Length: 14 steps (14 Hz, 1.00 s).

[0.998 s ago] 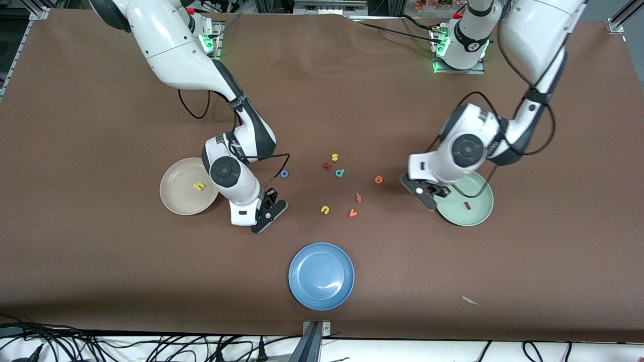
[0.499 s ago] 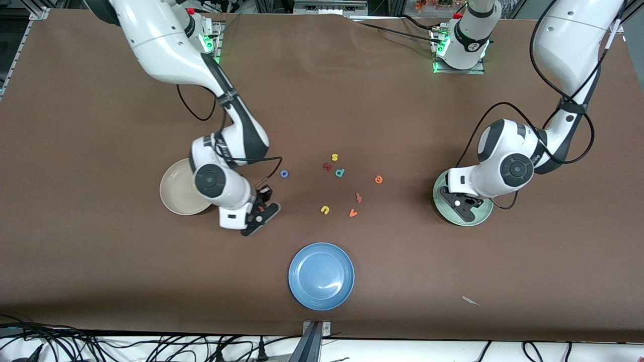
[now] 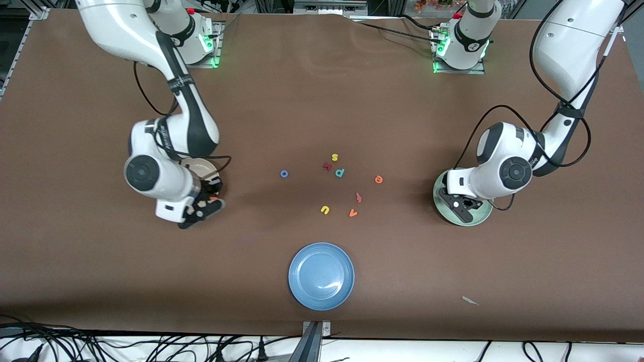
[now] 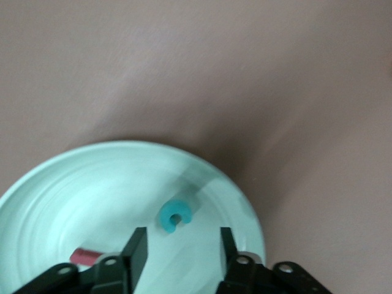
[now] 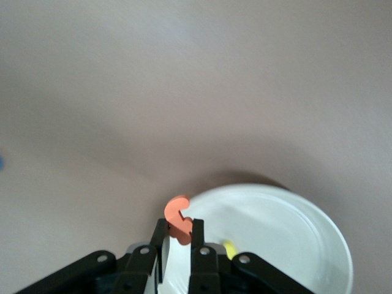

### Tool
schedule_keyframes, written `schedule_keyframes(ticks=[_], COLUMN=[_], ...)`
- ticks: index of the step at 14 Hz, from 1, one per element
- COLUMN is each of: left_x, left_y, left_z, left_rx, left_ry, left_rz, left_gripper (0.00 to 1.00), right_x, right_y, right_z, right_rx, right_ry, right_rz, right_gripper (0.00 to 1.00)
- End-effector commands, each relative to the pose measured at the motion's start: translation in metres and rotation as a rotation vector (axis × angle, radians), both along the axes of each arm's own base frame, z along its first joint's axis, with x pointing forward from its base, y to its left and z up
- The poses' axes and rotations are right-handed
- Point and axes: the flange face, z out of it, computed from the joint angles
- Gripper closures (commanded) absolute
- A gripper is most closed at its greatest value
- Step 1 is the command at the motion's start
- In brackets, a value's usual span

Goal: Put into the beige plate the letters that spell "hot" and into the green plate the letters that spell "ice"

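The right gripper [image 3: 204,207] hangs over the beige plate [image 3: 198,166], at about the plate's five o'clock rim as the front view shows it. Its fingers are pressed onto the orange t [image 5: 178,220], which sticks out past the tips. The yellow h [image 5: 229,248] lies in that plate, mostly hidden by the fingers.

The left gripper [image 3: 459,206] is over the green plate [image 3: 480,217] with its fingers [image 4: 136,245] spread and nothing between them. The teal c [image 4: 176,215] lies in the plate just ahead of the gap. The dark red i [image 4: 86,255] lies in the plate too, off to one side of the c.

The blue o [image 3: 284,174] sits on the table at roughly three o'clock from the beige plate. The orange e [image 3: 379,179] sits at about nine o'clock from the green plate. The blue plate [image 3: 321,276] lies nearest the front camera, at six o'clock from the loose letters.
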Motion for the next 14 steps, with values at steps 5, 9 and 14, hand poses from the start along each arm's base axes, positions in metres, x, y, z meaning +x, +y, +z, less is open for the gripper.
schedule_keyframes(ticks=[5, 9, 14], left_x=[-0.029, -0.053, -0.057], left_y=[-0.098, -0.186, -0.227], left_z=[0.042, 0.035, -0.004], left_rx=[0.034, 0.050, 0.040], left_ry=[0.010, 0.020, -0.022], left_rz=[0.172, 0.342, 0.436], left_gripper=[0.00, 0.00, 0.02], right_x=[-0.067, -0.067, -0.074], right_y=[-0.056, -0.055, 0.016], right_z=[-0.054, -0.048, -0.038], right_rx=[-0.009, 0.015, 0.067], right_ry=[-0.109, -0.105, -0.092], right_rz=[-0.030, -0.138, -0.321], right_gripper=[0.96, 0.00, 0.00])
